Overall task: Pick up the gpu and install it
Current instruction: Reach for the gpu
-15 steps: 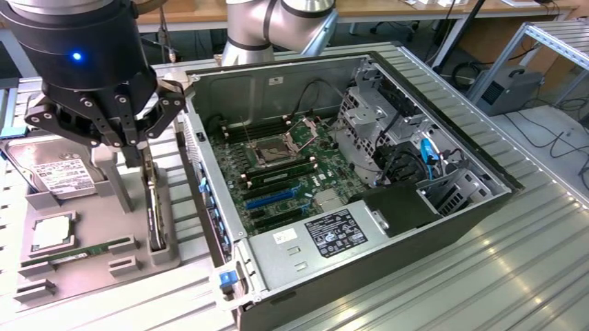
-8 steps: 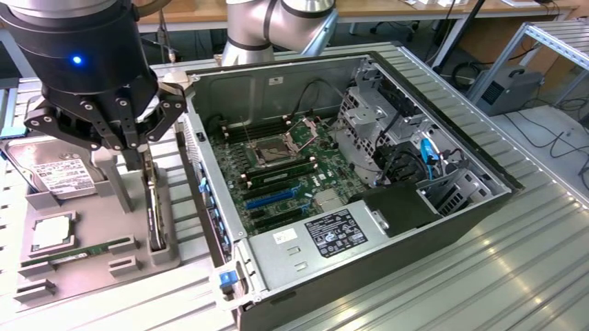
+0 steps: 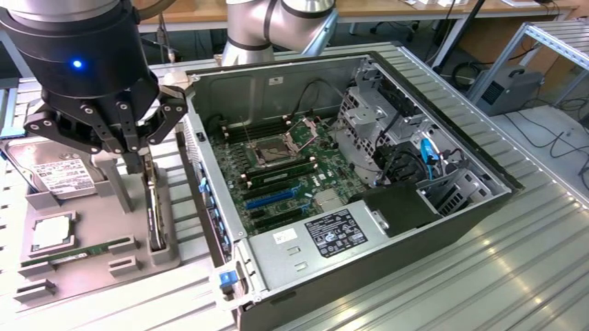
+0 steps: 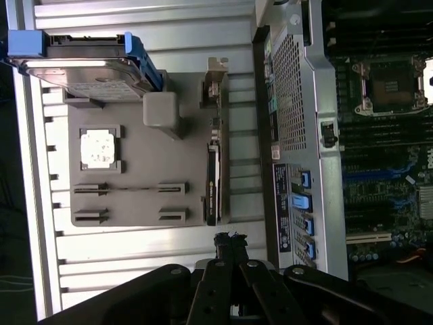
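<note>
The gpu (image 3: 154, 210) stands edge-on as a thin dark slab in a slot of the grey holder tray (image 3: 92, 272), on the side nearest the computer case. In the wrist view the gpu (image 4: 212, 183) lies along the tray's edge, with its silvery bracket end pointing away from my gripper. My gripper (image 3: 136, 164) hangs over the tray just above and beside the card. Its fingers are shut together with nothing between them. The closed fingertips (image 4: 230, 242) sit just off the card's near end, apart from it.
On the tray (image 4: 135, 128) sit a silver hard drive (image 3: 57, 172), a CPU (image 3: 51, 232) and a green RAM stick (image 3: 78, 254). The open computer case (image 3: 276, 79) lies to the exterior view's right, its motherboard (image 3: 285, 172) and blue slot (image 3: 272, 198) exposed. Slatted metal table (image 3: 515, 276) all around.
</note>
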Available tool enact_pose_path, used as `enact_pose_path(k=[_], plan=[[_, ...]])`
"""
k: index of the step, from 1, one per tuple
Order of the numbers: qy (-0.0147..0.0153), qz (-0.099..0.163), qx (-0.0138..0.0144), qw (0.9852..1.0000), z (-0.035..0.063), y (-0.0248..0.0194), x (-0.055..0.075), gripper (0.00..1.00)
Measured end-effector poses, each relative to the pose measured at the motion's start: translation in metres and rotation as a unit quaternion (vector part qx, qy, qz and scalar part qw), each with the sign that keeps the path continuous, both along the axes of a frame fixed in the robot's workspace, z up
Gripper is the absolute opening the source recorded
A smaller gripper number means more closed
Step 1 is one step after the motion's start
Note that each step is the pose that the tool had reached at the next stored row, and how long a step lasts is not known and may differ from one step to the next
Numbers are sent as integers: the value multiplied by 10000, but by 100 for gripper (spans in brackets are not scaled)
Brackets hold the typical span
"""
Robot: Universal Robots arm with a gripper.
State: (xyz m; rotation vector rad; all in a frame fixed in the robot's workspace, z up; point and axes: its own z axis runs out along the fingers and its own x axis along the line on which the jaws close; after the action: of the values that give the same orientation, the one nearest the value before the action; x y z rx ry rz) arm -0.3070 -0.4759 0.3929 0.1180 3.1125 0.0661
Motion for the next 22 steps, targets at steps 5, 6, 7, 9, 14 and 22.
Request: enact_pose_path(k=[5,6,7,9,14,22], plan=[[0,0,0,10000,0,-29,0,11],[0,0,0,10000,0,-35,0,11],[0,0,0,10000,0,-40,0,11],[0,0,0,10000,0,-55,0,11],[0,0,0,10000,0,-90,0,11],[0,0,0,10000,0,-141,0,11]])
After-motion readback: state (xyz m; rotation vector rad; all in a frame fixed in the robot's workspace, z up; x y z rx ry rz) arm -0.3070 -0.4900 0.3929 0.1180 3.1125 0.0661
